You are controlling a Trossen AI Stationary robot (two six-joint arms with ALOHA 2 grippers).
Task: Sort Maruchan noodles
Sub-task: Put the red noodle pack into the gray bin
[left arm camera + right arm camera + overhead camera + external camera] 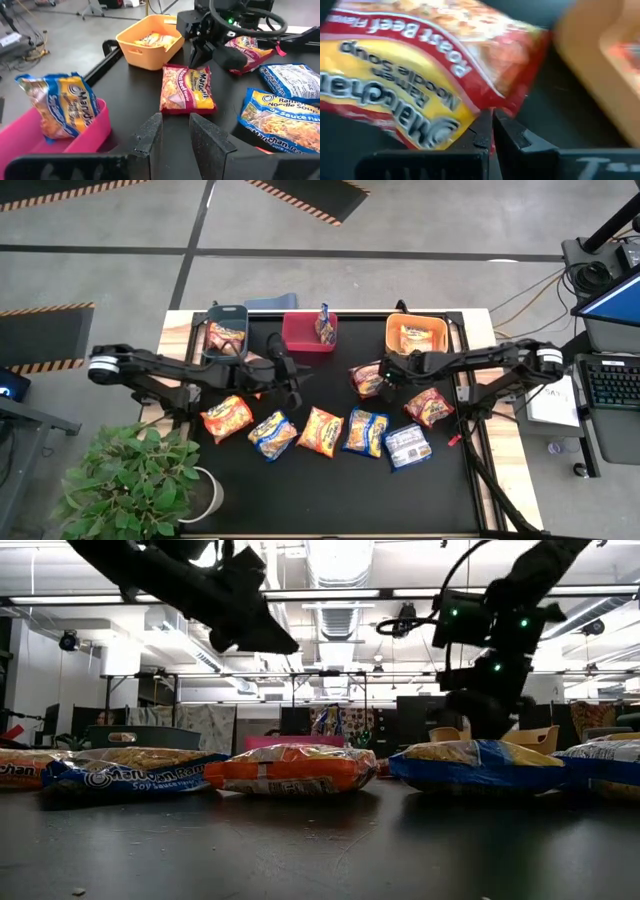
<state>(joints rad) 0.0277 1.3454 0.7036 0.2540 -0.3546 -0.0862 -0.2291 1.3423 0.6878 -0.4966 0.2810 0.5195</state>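
Sorting is partly done, as we judge it: on the black table (330,490) each of our three bins already holds a packet. The grey bin (226,334) has an orange one, the red bin (309,333) has a blue-and-yellow one standing on edge, and the orange bin (417,334) has one lying flat. Eight packets remain outside the bins, one partly hidden under our left arm. Five lie in a loose row across the middle, from the orange packet (227,418) at our left to the silver-white packet (407,446) at our right, and another red packet (429,406) sits near our right arm.

Our right gripper (388,372) is working on the seventh, the red roast beef packet (186,89), just in front of the orange bin. Its fingers (481,131) are pinched tight on that packet's edge. Our left gripper (290,380) hangs above the table between the red bin and the row, fingers slightly parted and holding nothing.
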